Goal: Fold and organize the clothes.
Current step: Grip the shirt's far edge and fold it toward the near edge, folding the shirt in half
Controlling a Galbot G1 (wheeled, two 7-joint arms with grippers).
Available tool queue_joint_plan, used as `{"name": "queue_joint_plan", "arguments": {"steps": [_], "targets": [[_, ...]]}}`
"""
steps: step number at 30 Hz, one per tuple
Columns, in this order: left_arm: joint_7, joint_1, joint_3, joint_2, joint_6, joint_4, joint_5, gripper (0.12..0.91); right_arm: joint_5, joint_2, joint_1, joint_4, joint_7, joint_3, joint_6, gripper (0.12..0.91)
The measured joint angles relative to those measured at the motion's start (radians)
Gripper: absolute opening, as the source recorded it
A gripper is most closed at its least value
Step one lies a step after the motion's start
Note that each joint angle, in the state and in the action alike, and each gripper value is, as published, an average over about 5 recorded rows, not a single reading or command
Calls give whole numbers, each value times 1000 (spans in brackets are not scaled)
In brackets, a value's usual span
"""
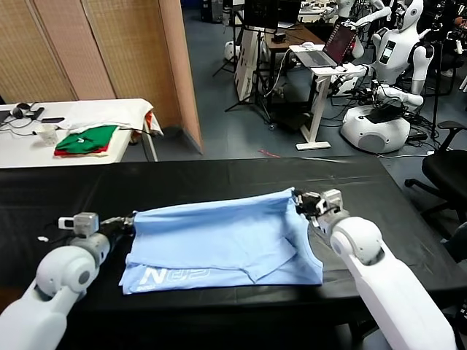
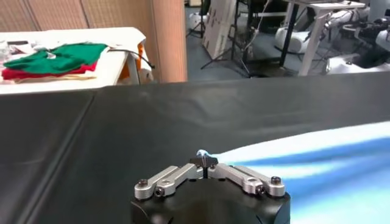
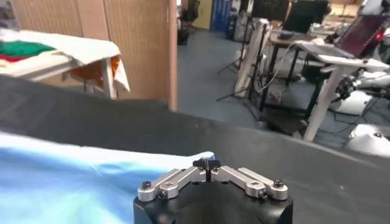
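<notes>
A pale light-blue T-shirt (image 1: 226,240) is spread on the black counter (image 1: 219,179), at its middle in the head view, with white lettering seen along the near hem. The far edge of the shirt is lifted and drawn taut between the two grippers, and the fabric is draped forward over the lower layer, so a fold is formed across the middle. The left gripper (image 1: 125,221) is positioned at the shirt's left far corner; its fingers are pinched together on a small tuft of the blue fabric, as seen in the left wrist view (image 2: 206,163). The right gripper (image 1: 300,200) is held at the shirt's right far corner, fingers likewise clamped together on the cloth edge, with the blue corner visible just at the tips in the right wrist view (image 3: 207,164). A rumpled flap of fabric is seen beside the right gripper. A white side table (image 1: 73,120) is set well beyond the counter on the left, and folded green and red garments (image 1: 87,140) are stacked on it. Other white robots (image 1: 387,80) and a desk with a laptop (image 1: 332,47) are seen in the background.
</notes>
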Motion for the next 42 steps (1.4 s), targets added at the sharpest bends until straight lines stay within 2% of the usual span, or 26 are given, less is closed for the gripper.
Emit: {"name": "queue_joint_plan", "arguments": {"steps": [8, 17, 22, 31, 42], "targets": [[-4, 118, -67, 17, -5, -108, 30, 144, -1, -71, -133, 183, 2, 82, -69, 141], [-40, 247, -140, 1, 13, -219, 36, 144, 0, -172, -308, 404, 23, 129, -144, 141], [-47, 320, -167, -14, 21, -265, 47, 144, -1, -208, -408, 482, 36, 147, -181, 141], [-45, 421, -185, -50, 24, -320, 93, 144, -5, -230, -536, 560, 38, 157, -190, 141], [-43, 469, -193, -76, 16, -328, 118, 144, -15, -222, -587, 575, 39, 161, -190, 141]]}}
